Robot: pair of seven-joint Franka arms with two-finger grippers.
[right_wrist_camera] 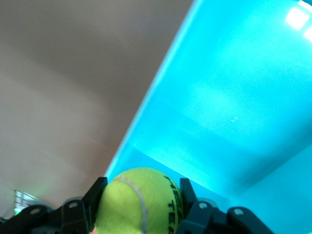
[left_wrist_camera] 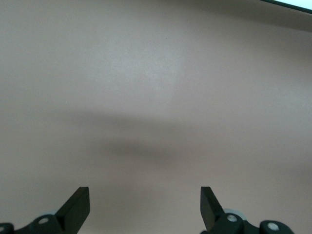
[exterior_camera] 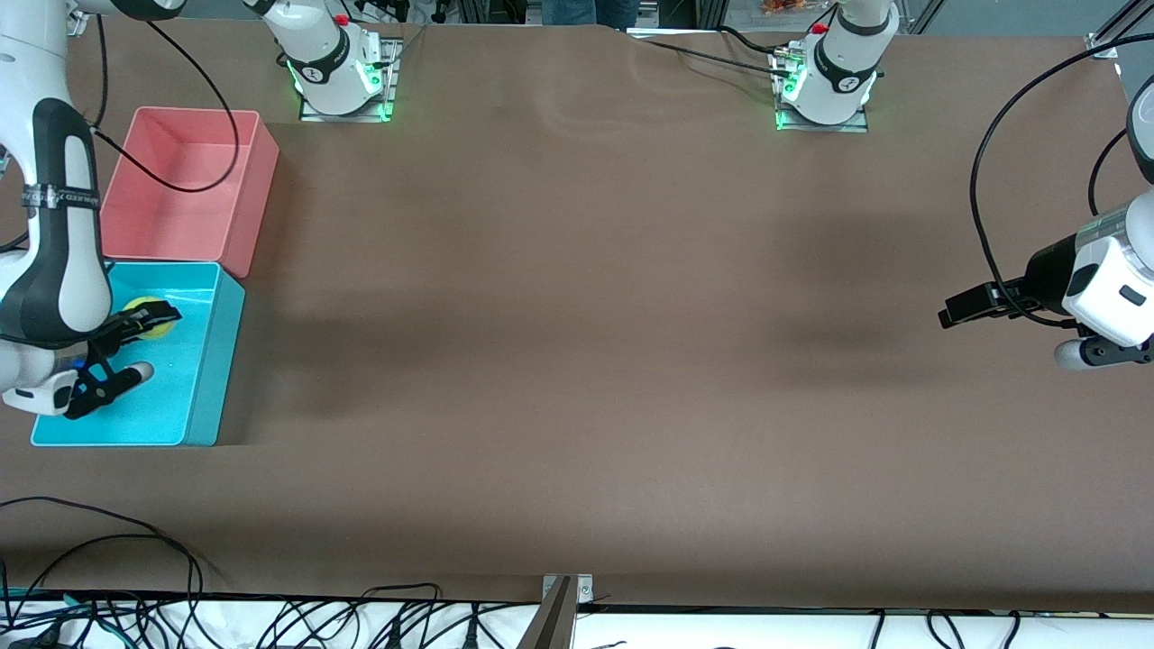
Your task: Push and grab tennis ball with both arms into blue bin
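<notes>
Yellow-green tennis ball between right claw fingers

Legible markings: dark print on the tennis ball, seen in the right wrist view, reading partly as "ETE"; the remaining letters run out of sight around the ball's curve. A band around the right arm in the front view carries white lettering, too small to read. No other text, number or sign is legible
</notes>
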